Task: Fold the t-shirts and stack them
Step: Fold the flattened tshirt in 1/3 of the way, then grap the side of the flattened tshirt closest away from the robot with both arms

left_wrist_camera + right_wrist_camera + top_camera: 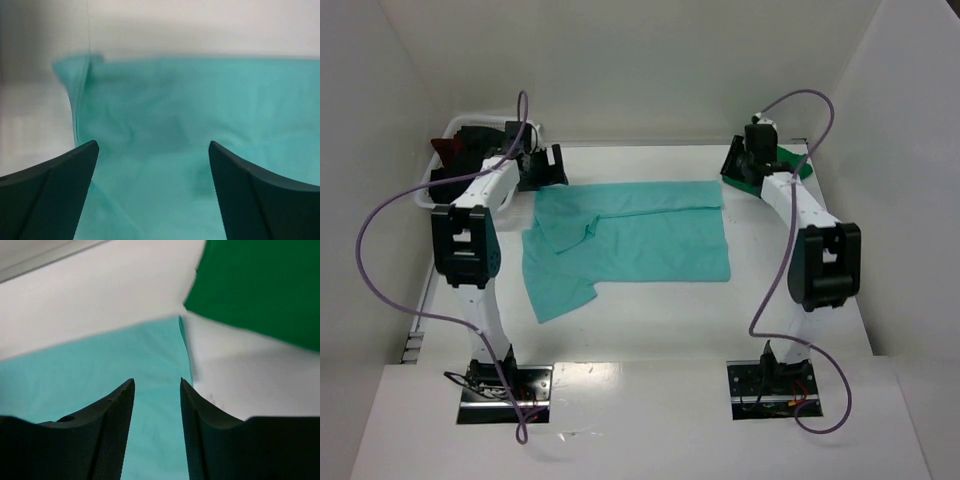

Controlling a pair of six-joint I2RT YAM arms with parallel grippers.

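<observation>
The light teal t-shirt lies spread over the middle of the table, its far edge folded over and one sleeve trailing toward the near left. The left end effector hangs over the shirt's far left corner, jaws wide apart with nothing between them. The right end effector sits at the shirt's far right corner, jaws parted and empty, cloth showing through the gap. A darker green t-shirt lies at the table's far right corner. A white basket at the far left corner holds a dark red t-shirt.
</observation>
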